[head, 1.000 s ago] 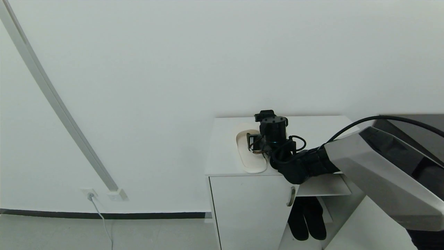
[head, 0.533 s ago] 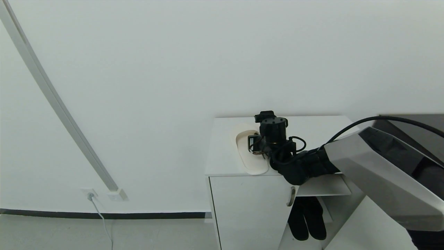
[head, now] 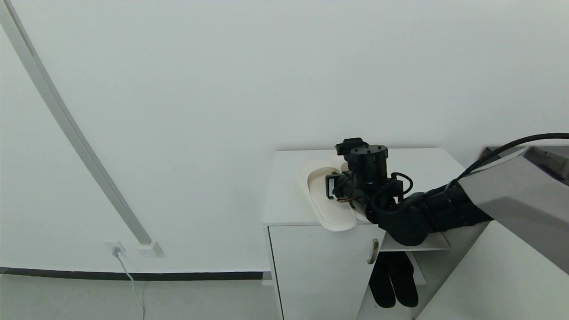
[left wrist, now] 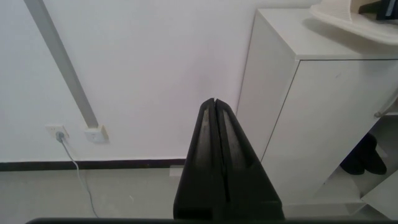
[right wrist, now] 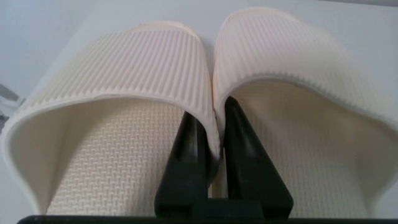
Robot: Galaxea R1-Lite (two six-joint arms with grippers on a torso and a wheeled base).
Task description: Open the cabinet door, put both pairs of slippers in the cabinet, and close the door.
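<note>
While jaws pinch slippers (head: 328,208), right arm (head: 426,214) overhangs cabinet (head: 320,262).

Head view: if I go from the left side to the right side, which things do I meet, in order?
slanted wall rail → wall socket → cream slippers → black slippers
</note>
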